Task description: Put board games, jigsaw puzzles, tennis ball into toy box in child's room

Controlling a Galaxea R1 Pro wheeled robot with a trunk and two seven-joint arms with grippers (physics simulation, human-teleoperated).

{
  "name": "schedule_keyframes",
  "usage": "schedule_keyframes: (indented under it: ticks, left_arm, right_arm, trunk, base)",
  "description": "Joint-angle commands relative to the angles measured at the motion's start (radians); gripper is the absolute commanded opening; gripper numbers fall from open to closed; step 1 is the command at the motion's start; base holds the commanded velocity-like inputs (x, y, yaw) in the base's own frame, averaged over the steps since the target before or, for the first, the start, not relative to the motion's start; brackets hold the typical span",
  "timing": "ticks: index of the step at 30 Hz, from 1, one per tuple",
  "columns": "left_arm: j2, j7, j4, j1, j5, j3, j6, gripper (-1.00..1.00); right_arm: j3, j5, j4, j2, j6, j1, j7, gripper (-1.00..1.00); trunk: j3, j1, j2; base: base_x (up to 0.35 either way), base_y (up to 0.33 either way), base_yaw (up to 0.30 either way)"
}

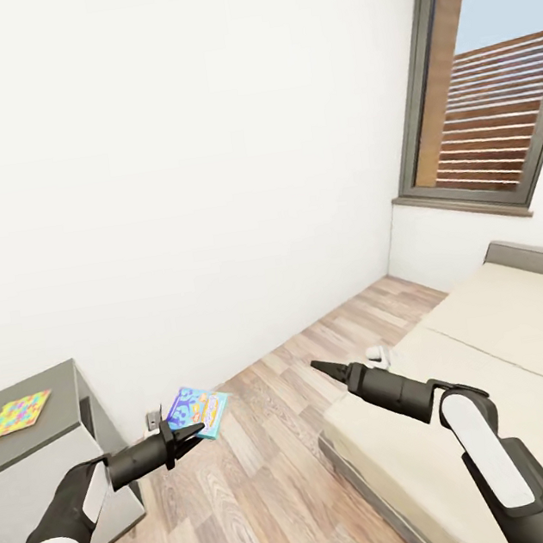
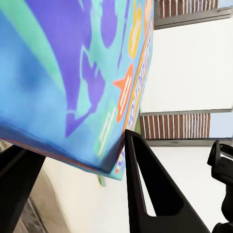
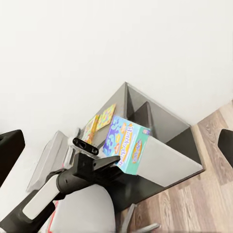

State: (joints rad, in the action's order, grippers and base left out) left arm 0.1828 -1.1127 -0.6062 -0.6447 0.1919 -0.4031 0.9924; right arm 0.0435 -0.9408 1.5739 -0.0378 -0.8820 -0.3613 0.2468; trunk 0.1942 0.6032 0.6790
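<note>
My left gripper (image 1: 187, 436) is shut on the edge of a mostly blue board game (image 1: 198, 411), holding it in the air over the wooden floor, just right of the table's dark grey side unit (image 1: 37, 446). The left wrist view shows the game's cover (image 2: 73, 73) pinched between the dark fingers (image 2: 145, 184). A multicoloured jigsaw puzzle (image 1: 14, 414) lies on the unit's top. In the right wrist view two puzzle sheets (image 3: 103, 117) lie there, behind the held game (image 3: 124, 143). My right gripper (image 1: 325, 369) hovers at the bed's (image 1: 491, 343) near corner, holding nothing, its fingers (image 3: 9, 150) spread wide.
A white wall runs behind the floor strip between the side unit and the bed. A window (image 1: 487, 83) sits at the far right above the bed. A small white camera sits on my right gripper's wrist by the bed corner. A camera sits on my left gripper's wrist beside the unit.
</note>
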Motion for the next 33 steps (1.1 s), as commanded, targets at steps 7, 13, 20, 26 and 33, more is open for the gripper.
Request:
schedule_keyframes:
  ticks: [7,13,20,26,33]
  left_arm:
    - [0.000,-0.002,0.001,-0.001,-0.002,-0.002,0.003,-1.00]
    - [0.000,-0.002,0.000,-0.001,-0.002,-0.002,0.003,-1.00]
    - [0.000,-0.002,0.000,-0.001,-0.002,-0.002,0.003,-1.00]
    - [0.000,-0.001,0.001,-0.001,-0.002,-0.002,0.003,-1.00]
    - [0.000,-0.001,0.001,-0.001,-0.002,-0.002,0.002,-1.00]
  right_arm:
    - [0.011,0.007,0.000,-0.001,0.001,-0.001,0.005,1.00]
    - [0.012,0.007,0.000,-0.001,0.001,-0.001,0.004,1.00]
    - [0.013,0.007,0.000,0.000,0.002,-0.001,0.004,1.00]
    - [0.012,0.007,0.000,-0.001,0.002,-0.001,0.004,1.00]
    - [0.013,0.007,0.000,0.000,0.003,-0.001,0.003,1.00]
  trunk:
    - [-0.025,-0.027,-0.048]
    - [-0.048,-0.050,-0.090]
    - [-0.074,-0.076,-0.139]
    - [-0.097,-0.099,-0.181]
    - [-0.123,-0.126,-0.230]
  base:
    - [0.000,0.000,0.267]
    - [0.000,0.000,0.268]
    - [0.000,0.000,0.268]
    - [0.000,0.000,0.268]
    - [0.000,0.000,0.268]
